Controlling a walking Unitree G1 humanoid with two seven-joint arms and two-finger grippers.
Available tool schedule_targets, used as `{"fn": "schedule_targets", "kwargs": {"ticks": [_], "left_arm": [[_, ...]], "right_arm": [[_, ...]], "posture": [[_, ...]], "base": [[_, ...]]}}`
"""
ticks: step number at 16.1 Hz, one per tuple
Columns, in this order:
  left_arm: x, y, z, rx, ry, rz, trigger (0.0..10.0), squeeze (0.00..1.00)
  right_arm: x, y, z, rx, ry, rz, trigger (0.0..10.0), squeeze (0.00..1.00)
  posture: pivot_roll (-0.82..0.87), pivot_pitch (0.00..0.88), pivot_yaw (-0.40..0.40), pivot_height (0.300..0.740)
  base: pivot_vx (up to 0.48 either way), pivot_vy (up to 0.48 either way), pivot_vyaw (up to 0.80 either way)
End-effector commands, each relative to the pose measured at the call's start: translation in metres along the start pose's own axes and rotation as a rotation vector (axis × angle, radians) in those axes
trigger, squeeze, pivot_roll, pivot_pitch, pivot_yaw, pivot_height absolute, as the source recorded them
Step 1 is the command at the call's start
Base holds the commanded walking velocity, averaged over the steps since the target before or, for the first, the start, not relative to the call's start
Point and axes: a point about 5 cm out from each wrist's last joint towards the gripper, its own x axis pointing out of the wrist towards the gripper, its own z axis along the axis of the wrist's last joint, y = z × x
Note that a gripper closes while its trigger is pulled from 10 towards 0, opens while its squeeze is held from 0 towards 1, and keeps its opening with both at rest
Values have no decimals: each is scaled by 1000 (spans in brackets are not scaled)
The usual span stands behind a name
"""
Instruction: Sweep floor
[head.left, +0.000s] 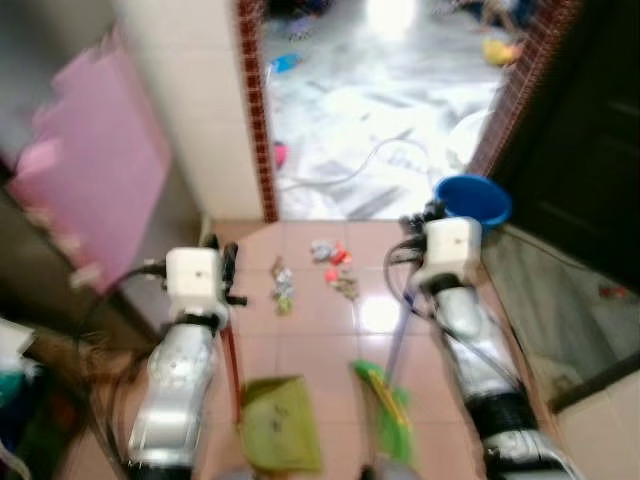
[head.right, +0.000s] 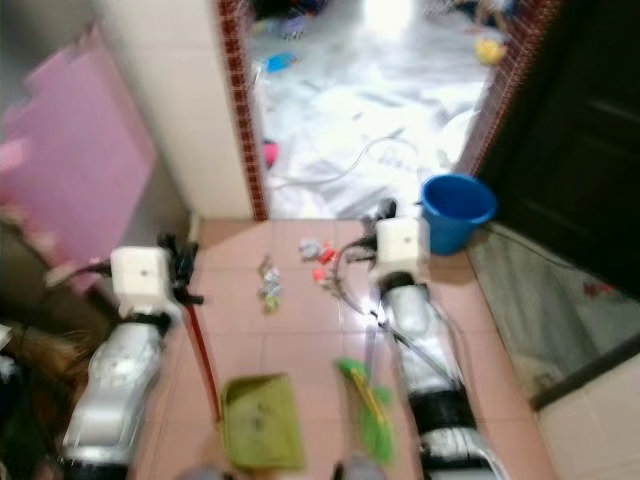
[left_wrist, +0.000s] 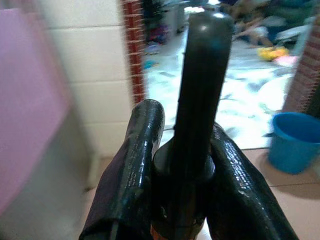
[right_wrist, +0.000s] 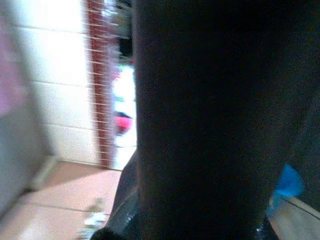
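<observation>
Left wrist view: left hand (left_wrist: 182, 165) pinches a smooth black cylindrical dustpan handle (left_wrist: 200, 85); right hand's state unclear.

Head cameras look down over tiled floor (head.left: 320, 330) toward the doorway (head.left: 380, 100); wrist cameras sit close behind gripped handles, sharing the doorway.

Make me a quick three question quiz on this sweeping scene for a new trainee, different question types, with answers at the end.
1. True or false: the left gripper has its fingers closed around a black handle.
2. Multiple choice: where does the blue bucket stand? A) beside the pink mat, B) on the right by the doorway, C) on the green dustpan.
3. Fill in: the litter lies on the tiled floor ahead of the green ____.

Key: 1 true; 2 B; 3 broom.
</observation>
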Motion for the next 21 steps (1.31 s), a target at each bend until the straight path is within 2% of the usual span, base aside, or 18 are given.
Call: {"fn": "schedule_targets", "kwargs": {"ticks": [1,3,6,9,10,12,15,18,21], "left_arm": [[3,5,16,-12,-81,15,10000,0],[8,10,23,3,-117,61,10000,0],[11,15,29,33,-144,106,10000,0],[13,20,32,69,-166,143,10000,0],[14,22,34,114,-196,152,10000,0],[18,27,35,157,-227,159,10000,0],[25,35,35,176,-238,199,10000,0],[27,34,36,186,-258,210,10000,0],[30,25,34,165,-257,182,10000,0]], "right_arm": [[9,7,18,-25,-77,32,10000,0],[14,9,33,-76,-145,56,10000,0],[21,7,45,-93,-183,56,10000,0],[24,5,42,-63,-148,23,10000,0],[23,7,39,-31,-142,36,10000,0],[20,10,40,-36,-177,60,10000,0],[17,13,40,-24,-190,76,10000,0],[19,13,39,-11,-172,65,10000,0],[19,10,44,-45,-204,53,10000,0]], "posture": [[71,0,-10,740],[72,0,-11,740],[70,0,-11,740],[68,0,-16,740],[67,0,-21,740],[63,0,-29,740],[58,0,-28,740],[56,0,-27,740],[56,0,-29,740]], "base": [[431,0,0],[431,0,0],[418,92,0],[379,292,0],[360,315,0],[354,322,0],[352,324,0],[369,304,0],[480,0,0]]}}
